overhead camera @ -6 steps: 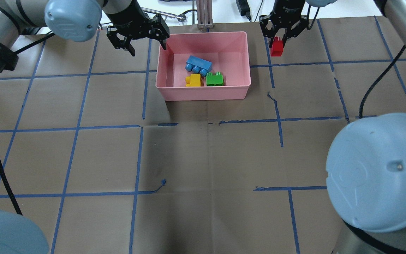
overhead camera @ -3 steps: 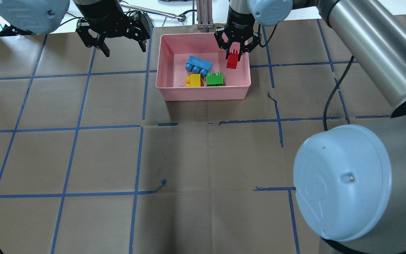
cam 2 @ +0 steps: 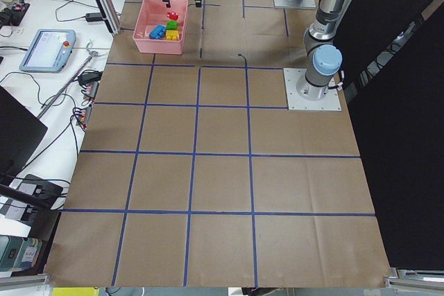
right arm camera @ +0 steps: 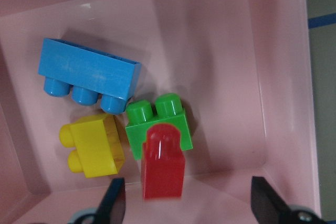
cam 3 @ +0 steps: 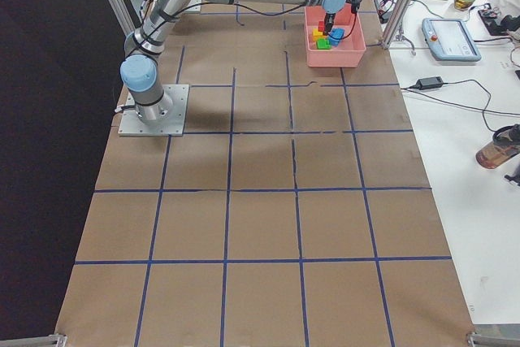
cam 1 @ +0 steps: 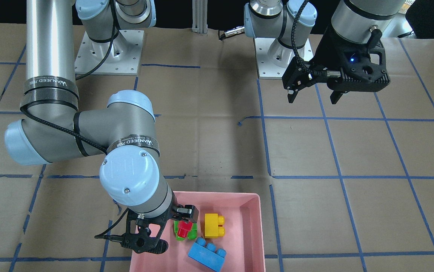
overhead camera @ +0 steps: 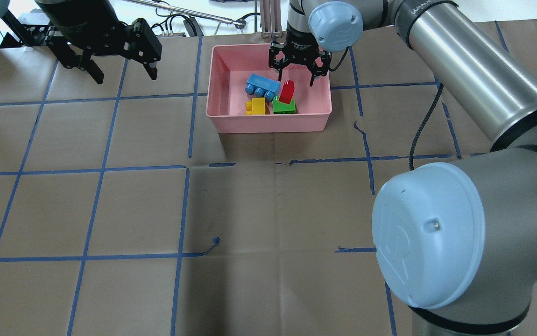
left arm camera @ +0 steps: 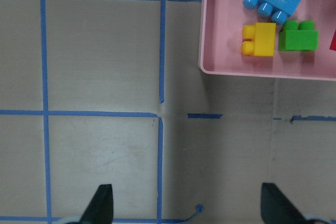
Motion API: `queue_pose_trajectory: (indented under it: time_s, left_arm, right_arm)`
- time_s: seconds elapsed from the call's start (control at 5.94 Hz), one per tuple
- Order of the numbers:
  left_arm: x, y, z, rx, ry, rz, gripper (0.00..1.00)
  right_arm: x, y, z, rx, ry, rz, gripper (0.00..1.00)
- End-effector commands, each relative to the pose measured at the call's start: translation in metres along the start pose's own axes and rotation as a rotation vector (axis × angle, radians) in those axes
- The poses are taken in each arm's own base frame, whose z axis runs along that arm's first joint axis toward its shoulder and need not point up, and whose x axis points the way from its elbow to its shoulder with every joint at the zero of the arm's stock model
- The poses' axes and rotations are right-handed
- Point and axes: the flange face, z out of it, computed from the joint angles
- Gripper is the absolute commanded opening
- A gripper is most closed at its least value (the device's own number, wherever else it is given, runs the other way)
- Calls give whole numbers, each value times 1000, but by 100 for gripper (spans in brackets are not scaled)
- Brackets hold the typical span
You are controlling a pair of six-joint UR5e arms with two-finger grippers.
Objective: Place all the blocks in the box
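The pink box (overhead camera: 268, 122) stands at the table's far middle. In it lie the blue brick (overhead camera: 262, 84), the yellow brick (overhead camera: 256, 106) and the green brick (overhead camera: 284, 107). The red brick (overhead camera: 287, 91) is falling towards the green one, touching neither finger. My right gripper (overhead camera: 296, 78) hangs open just above it inside the box. The right wrist view shows the red brick (right arm camera: 163, 169) free between the spread fingertips (right arm camera: 113, 203), above the green brick (right arm camera: 157, 124). My left gripper (overhead camera: 125, 74) is open and empty, above the table left of the box.
An aluminium post (overhead camera: 271, 18) and cables stand just behind the box. My right arm's big elbow (overhead camera: 429, 233) hangs over the near right of the table. The brown paper carries a blue tape grid (overhead camera: 184, 210). A teach pendant (cam 2: 45, 46) lies on the side bench.
My right gripper carried the red brick leftwards over the box, opened and let it go; the brick is now falling towards the green one. My left gripper moved left, away from the box.
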Motion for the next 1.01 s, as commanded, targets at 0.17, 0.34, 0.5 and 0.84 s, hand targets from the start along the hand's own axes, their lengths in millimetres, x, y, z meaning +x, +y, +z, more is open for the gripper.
queue_pose_trajectory:
  time_s: [0.17,0.34,0.5,0.84]
  left_arm:
    - [-6,19,4,-14,1,-12,99]
    - [-6,19,3,-13,-2,-12,99]
    - [-7,25,-1,-5,-7,-9,99]
    - [-5,24,-3,-2,2,-9,99]
  right_arm:
    - [49,-15,-37,19,3,-53,99]
    - [78,-7,-71,-10,13,-112,99]
    - [114,3,-105,-40,51,-139,99]
    - [143,67,-147,-35,87,-167,99]
